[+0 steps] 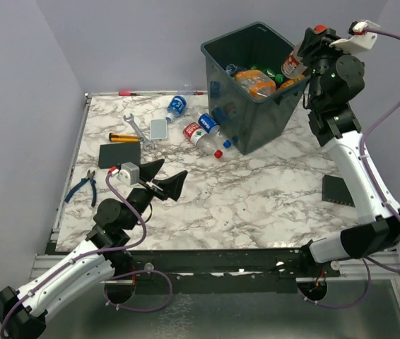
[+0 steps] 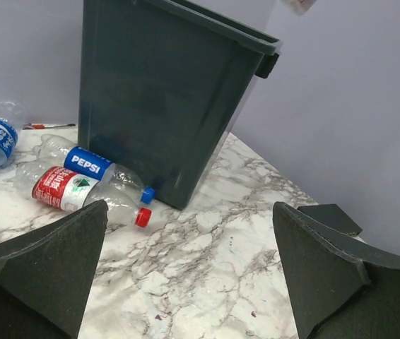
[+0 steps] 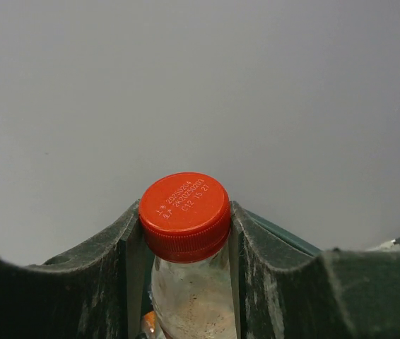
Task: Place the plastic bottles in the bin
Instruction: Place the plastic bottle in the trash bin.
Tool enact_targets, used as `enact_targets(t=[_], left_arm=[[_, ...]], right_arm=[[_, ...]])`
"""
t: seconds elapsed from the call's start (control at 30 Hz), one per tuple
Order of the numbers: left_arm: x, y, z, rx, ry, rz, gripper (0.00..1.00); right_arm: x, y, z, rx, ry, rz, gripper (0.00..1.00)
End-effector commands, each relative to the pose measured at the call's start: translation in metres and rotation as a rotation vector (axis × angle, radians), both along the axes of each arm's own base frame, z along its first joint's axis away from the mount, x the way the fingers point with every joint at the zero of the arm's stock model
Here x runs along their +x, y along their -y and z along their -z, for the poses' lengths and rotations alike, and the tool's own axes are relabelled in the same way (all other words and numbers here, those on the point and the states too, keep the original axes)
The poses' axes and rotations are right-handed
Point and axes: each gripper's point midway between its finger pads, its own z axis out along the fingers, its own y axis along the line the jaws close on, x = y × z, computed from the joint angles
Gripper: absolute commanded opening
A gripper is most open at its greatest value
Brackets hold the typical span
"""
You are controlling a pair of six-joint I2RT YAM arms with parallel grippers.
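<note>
At one o'clock, the dark grey-green square plastic bin (image 1: 256, 120) is partly filled; a clear red-capped bottle (image 3: 186, 215) is pinched over it by the right gripper (image 1: 306, 58). Three bottles (image 1: 201, 134) are left outside at twelve o'clock; the left gripper (image 1: 169, 175) is spread.

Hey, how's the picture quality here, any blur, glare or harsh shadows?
Top view: soft even light, sharp, no hard shadows around the bin. Left wrist view: lying bottles crisp, no glare. Right wrist view: red-capped bottle sharp, cap print visible.
</note>
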Motion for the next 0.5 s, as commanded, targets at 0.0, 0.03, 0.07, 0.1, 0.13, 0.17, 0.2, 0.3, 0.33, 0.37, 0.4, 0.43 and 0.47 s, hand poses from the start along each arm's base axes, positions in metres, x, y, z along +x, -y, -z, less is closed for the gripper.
enact_targets(t=[0.0, 0.03, 0.07, 0.1, 0.13, 0.17, 0.2, 0.3, 0.33, 0.37, 0.4, 0.43, 0.47], left_arm=[[0.004, -0.008, 0.005, 0.011, -0.011, -0.048, 0.99], [0.004, -0.008, 0.005, 0.012, -0.011, -0.051, 0.99], [0.004, -0.008, 0.005, 0.013, -0.012, -0.053, 0.99], [0.004, -0.009, 0.006, 0.016, -0.013, -0.056, 0.99], [0.005, -0.009, 0.006, 0.017, -0.014, -0.057, 0.99], [0.004, -0.008, 0.006, 0.018, -0.014, -0.056, 0.99], [0.004, -0.008, 0.006, 0.019, -0.014, -0.055, 0.99], [0.005, -0.007, 0.007, 0.027, -0.017, -0.052, 0.99], [0.005, -0.006, 0.007, 0.027, -0.017, -0.049, 0.99], [0.005, -0.005, 0.008, 0.03, -0.018, -0.045, 0.99], [0.005, -0.004, 0.009, 0.033, -0.021, -0.04, 0.99], [0.005, -0.003, 0.009, 0.035, -0.022, -0.036, 0.99], [0.005, -0.002, 0.01, 0.039, -0.025, -0.033, 0.99]], right_arm=[[0.041, 0.012, 0.022, 0.119, -0.007, -0.033, 0.01], [0.048, 0.017, 0.03, 0.119, -0.017, -0.003, 0.01], [0.055, 0.022, 0.036, 0.11, -0.028, 0.03, 0.0], [0.062, 0.025, 0.043, 0.09, -0.045, 0.058, 0.01], [0.067, 0.029, 0.049, 0.055, -0.065, 0.096, 0.01], [0.072, 0.033, 0.055, 0.039, -0.089, 0.128, 0.01], [0.076, 0.039, 0.063, 0.017, -0.119, 0.168, 0.01], [0.085, 0.05, 0.087, -0.038, -0.2, 0.257, 0.01], [0.087, 0.05, 0.094, -0.052, -0.22, 0.265, 0.01], [0.09, 0.05, 0.1, -0.066, -0.238, 0.266, 0.01], [0.092, 0.049, 0.106, -0.077, -0.258, 0.263, 0.01], [0.093, 0.048, 0.108, -0.079, -0.266, 0.258, 0.04], [0.094, 0.046, 0.112, -0.081, -0.273, 0.249, 0.12]])
